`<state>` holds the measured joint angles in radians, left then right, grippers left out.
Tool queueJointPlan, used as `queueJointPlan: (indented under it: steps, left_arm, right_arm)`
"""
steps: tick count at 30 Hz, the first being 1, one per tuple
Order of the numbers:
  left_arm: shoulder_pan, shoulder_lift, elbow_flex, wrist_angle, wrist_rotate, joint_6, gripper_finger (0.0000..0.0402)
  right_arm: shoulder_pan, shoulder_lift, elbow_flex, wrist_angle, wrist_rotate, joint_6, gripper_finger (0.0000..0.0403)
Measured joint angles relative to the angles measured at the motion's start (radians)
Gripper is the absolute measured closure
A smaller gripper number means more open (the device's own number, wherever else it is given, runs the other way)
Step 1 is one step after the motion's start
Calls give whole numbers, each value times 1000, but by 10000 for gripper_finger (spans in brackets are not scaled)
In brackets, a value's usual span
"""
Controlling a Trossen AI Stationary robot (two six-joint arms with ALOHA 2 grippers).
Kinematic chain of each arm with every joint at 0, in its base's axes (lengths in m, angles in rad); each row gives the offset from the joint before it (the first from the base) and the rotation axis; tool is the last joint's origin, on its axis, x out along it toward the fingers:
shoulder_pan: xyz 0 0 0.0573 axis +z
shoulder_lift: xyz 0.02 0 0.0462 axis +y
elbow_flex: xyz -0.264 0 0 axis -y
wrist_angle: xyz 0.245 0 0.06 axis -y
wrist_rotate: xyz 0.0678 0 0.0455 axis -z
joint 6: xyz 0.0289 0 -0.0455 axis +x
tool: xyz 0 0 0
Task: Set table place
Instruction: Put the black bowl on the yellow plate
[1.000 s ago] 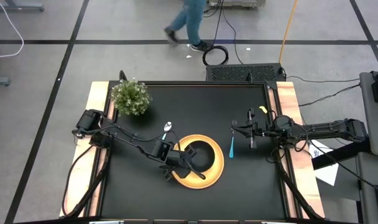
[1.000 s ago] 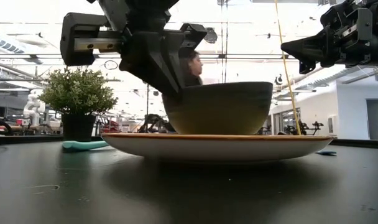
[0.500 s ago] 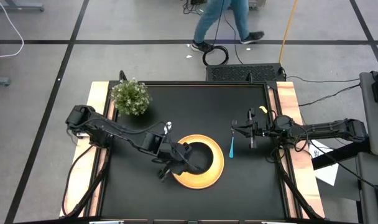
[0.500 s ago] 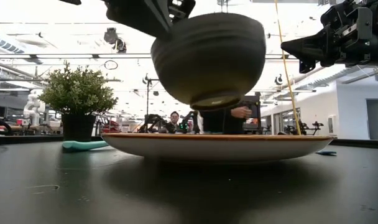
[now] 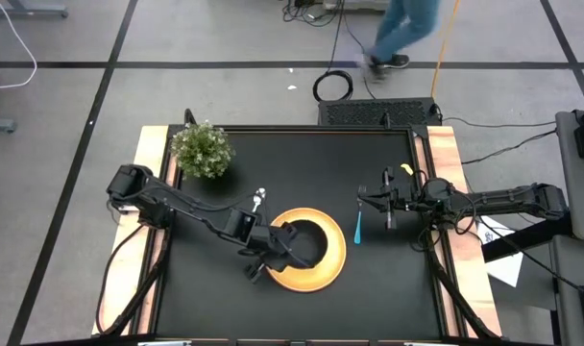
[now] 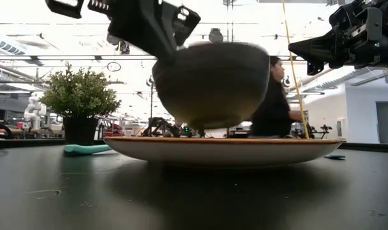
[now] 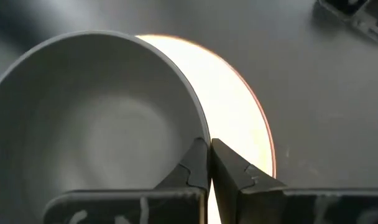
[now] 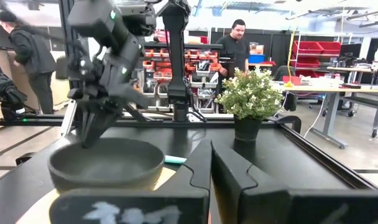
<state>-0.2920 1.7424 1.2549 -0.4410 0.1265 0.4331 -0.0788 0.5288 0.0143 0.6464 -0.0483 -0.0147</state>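
At the bench's point(image 5: 292, 144) ten-o'clock corner, high view, stands the potted plant point(image 5: 202, 150). Just toward four o'clock from it lies the spoon point(image 5: 258, 200), its metal bowl end showing beside the left arm. The left pincer point(image 5: 276, 246) reaches in from nine o'clock and pinches the rim of the black bowl point(image 5: 309, 242); the left wrist view shows its fingers point(image 7: 192, 171) pressed together on that rim at the bowl's nine-o'clock side. In the low view the bowl point(image 6: 210, 83) hangs clear of the yellow plate point(image 6: 223, 151), with a gap visible beneath its foot, and is tilted slightly. The plate point(image 5: 309, 250) lies near the bench's centre, directly under the bowl. At three o'clock from the plate, close beside it but apart, lies the teal-handled fork point(image 5: 357, 230), its long axis running twelve to six. Farther toward three o'clock, the right pincer point(image 5: 387, 203) hovers above the bench, near the fork; the right wrist view shows its fingers point(image 8: 235, 177) pressed together on nothing. On the floor beyond the bench's twelve-o'clock edge a person point(image 5: 407, 29) walks.
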Motion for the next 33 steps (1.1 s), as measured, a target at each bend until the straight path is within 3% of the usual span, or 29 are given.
queueJointPlan:
  steps: [27,33]
  left_arm:
    - [-3,38,-1,-22,5,-29,396]
    - [-3,38,-1,-22,5,-42,377]
  right_arm:
    - [0,4,0,8,0,3,403]
    - [0,4,0,8,0,3,403]
